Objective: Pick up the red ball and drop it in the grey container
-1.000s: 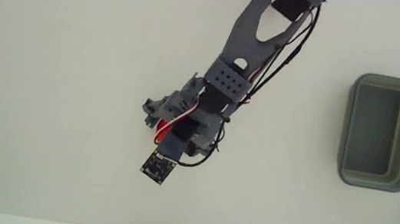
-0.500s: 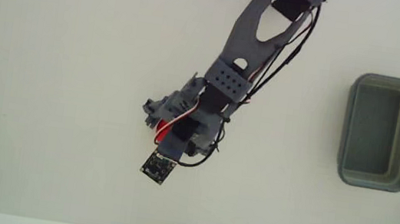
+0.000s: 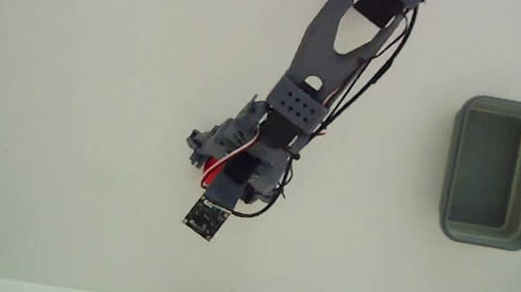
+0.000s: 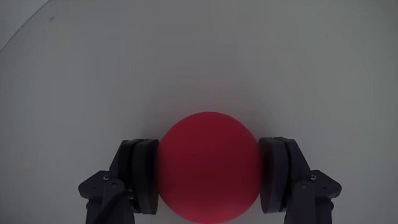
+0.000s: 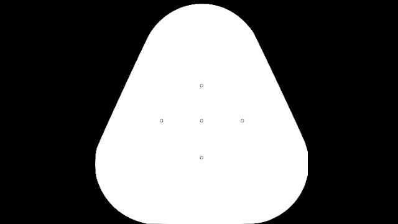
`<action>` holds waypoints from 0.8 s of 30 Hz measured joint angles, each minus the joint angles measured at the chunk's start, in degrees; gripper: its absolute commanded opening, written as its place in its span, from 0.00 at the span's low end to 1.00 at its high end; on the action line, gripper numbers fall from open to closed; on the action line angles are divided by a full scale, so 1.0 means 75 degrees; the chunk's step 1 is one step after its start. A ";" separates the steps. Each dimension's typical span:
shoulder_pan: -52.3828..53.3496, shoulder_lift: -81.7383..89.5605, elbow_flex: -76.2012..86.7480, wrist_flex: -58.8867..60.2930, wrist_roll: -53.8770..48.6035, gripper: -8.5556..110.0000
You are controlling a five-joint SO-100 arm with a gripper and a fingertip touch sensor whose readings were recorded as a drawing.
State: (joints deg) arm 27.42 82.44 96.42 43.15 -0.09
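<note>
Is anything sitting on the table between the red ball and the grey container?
Nothing visible. The red ball sits between the gripper fingers, and in the fixed view the white table from there to the grey container at right is bare.

No legible text showing anywhere: no labels, brands, numbers or signs reading on any surface in the fixed view or the wrist view.
</note>
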 measured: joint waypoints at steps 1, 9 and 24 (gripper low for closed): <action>0.0000 0.0000 0.0000 0.0000 0.0000 0.86; 0.0000 0.0000 0.0000 0.0000 0.0000 0.84; 0.0000 0.0000 0.0000 0.0000 0.0000 0.81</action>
State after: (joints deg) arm 27.42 82.44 96.42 43.15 -0.09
